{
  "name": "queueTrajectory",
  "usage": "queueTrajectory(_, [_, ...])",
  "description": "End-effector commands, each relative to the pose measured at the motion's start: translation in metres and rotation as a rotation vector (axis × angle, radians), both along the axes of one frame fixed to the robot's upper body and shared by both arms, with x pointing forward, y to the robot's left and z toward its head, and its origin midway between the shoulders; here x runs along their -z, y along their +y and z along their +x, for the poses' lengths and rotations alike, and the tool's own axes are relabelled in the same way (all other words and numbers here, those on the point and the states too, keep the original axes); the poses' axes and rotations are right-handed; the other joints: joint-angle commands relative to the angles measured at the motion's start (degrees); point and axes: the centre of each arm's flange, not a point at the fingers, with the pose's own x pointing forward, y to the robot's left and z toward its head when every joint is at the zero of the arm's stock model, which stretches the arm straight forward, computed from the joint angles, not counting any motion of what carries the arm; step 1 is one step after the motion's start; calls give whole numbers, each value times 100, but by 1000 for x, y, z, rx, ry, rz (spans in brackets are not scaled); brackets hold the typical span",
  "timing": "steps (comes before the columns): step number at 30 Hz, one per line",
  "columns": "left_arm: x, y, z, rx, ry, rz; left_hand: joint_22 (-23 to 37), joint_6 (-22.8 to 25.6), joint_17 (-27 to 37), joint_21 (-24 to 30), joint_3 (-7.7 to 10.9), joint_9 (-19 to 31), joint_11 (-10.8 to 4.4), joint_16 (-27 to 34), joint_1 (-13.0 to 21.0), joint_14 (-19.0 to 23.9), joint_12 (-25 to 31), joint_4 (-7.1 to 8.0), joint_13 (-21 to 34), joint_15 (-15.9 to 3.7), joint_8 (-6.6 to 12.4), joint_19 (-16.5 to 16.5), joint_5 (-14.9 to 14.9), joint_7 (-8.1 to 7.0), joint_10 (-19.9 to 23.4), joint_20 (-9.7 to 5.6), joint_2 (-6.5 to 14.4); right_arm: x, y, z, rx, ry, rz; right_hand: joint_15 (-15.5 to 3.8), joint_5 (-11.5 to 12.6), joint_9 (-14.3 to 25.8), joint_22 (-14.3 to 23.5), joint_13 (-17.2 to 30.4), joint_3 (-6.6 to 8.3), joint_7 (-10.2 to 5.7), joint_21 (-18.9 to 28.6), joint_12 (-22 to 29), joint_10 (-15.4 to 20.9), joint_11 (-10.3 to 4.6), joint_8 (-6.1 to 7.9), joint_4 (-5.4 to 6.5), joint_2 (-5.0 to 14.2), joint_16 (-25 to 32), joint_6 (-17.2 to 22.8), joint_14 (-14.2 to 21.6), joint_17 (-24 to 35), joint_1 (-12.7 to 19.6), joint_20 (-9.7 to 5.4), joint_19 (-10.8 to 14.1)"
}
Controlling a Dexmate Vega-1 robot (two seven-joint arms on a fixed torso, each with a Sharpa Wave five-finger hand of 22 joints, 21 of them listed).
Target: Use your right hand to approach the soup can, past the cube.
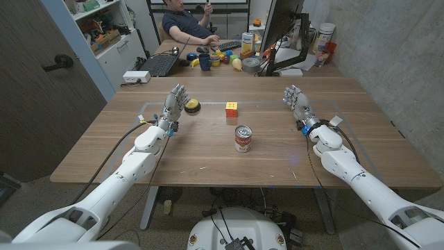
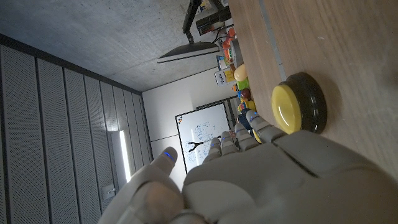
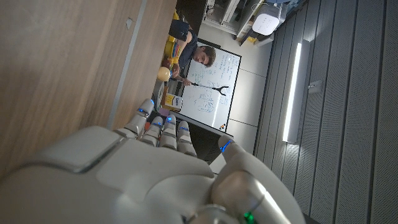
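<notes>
Right hand [image 1: 297, 101] empty, fingers apart, beyond cylindrical metal soup can [image 1: 243, 139] and colourful cube [image 1: 231, 109].

Wooden table [image 1: 208, 156] in foreground. Behind it, a second desk [image 1: 208, 66] holds a laptop [image 1: 158, 64] and a monitor [image 1: 281, 28]; a person [image 1: 186, 24] sits there. Grey door [image 1: 41, 76] at left, white shelving [image 1: 111, 35] beside it, concrete wall [image 1: 395, 48] at right. Whiteboard [image 3: 211, 93] on far wall.

Red-and-white soup can [image 1: 243, 139], yellow-and-red cube [image 1: 231, 109], yellow button on black base [image 1: 191, 106], wooden table [image 1: 208, 153]
</notes>
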Motion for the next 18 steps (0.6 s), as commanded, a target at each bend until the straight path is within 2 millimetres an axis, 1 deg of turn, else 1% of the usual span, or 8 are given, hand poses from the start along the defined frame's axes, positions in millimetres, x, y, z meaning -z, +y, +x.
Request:
queueTrajectory(1, [1, 2, 2, 8, 1, -7, 18, -39, 30, 29, 34, 9, -1, 37, 5, -42, 24, -6, 17, 0, 30, 59, 36, -9, -50, -42, 675, 1, 1, 0, 5, -1, 6, -22, 21, 27, 12, 12, 39, 34, 49, 36, 45, 1, 44, 3, 546, 20, 0, -39, 31, -11, -403, -34])
queueTrajectory(8, [1, 1, 2, 9, 0, -7, 18, -34, 30, 29, 26, 9, -4, 40, 5, -35, 25, -6, 17, 1, 32, 60, 39, -13, -48, -46, 676, 1, 0, -2, 16, -11, 7, -17, 18, 28, 12, 12, 31, 31, 32, 39, 54, 2, 44, 0, 530, 15, -1, -18, 30, -15, -388, -19])
queueTrajectory(9, [1, 1, 2, 10, 0, -5, 18, -31, 30, 30, 25, 9, -1, 40, 5, -34, 27, -6, 17, 2, 33, 62, 39, -10, -43, -42, 676, 1, 0, -3, 21, -11, 5, 0, 12, 28, 12, 11, 13, 37, 32, 41, 62, -8, 46, -8, 490, 15, 3, 4, 27, -19, -347, 8])
queueTrajectory(12, [1, 1, 2, 11, 0, -4, 18, -29, 30, 29, 22, 9, -5, 41, 5, -34, 27, -7, 17, 3, 34, 60, 41, -14, -42, -39, 677, 0, 0, -4, 30, -13, 1, 70, -40, 32, 7, 7, -137, 18, 7, 64, 145, 38, 62, -79, 217, 10, 47, 132, 2, -37, -151, 125])
queueTrajectory(13, [1, 1, 2, 10, 0, -4, 18, -31, 29, 29, 20, 9, 0, 39, 6, -38, 27, -7, 17, 7, 33, 58, 41, -13, -43, -34, 677, -1, 0, -5, 36, -14, 0, 234, -59, 35, 4, 5, -196, -34, -41, 59, 166, 42, 69, -99, 166, 0, 80, 240, -11, -30, 131, 163])
queueTrajectory(15, [1, 1, 2, 11, 1, -4, 18, -27, 29, 29, 18, 9, -5, 40, 6, -36, 28, -7, 17, 2, 34, 59, 42, -14, -40, -34, 677, -1, -1, -6, 37, -20, -1, 265, -64, 37, 3, 5, -210, -74, -55, 59, 177, 49, 74, -106, 161, -8, 98, 272, -16, -22, 242, 195])
queueTrajectory(17, [1, 1, 1, 11, 1, -1, 18, -29, 29, 28, 15, 9, -2, 39, 6, -39, 27, -7, 17, 11, 34, 56, 43, -14, -43, -32, 677, -1, -1, -7, 37, -22, -2, 362, -77, 41, 1, 6, -248, -116, -90, 60, 197, 66, 88, -135, 110, -25, 142, 338, -25, -1, 423, 238])
queueTrajectory(18, [1, 1, 1, 11, 2, -1, 18, -27, 29, 28, 14, 9, -3, 39, 6, -38, 27, -7, 17, 12, 34, 57, 44, -12, -42, -32, 677, -2, 0, -8, 40, -22, -4, 502, -106, 50, -9, 10, -322, -174, -160, 56, 203, 77, 88, -180, 9, -74, 158, 395, -30, 30, 764, 309])
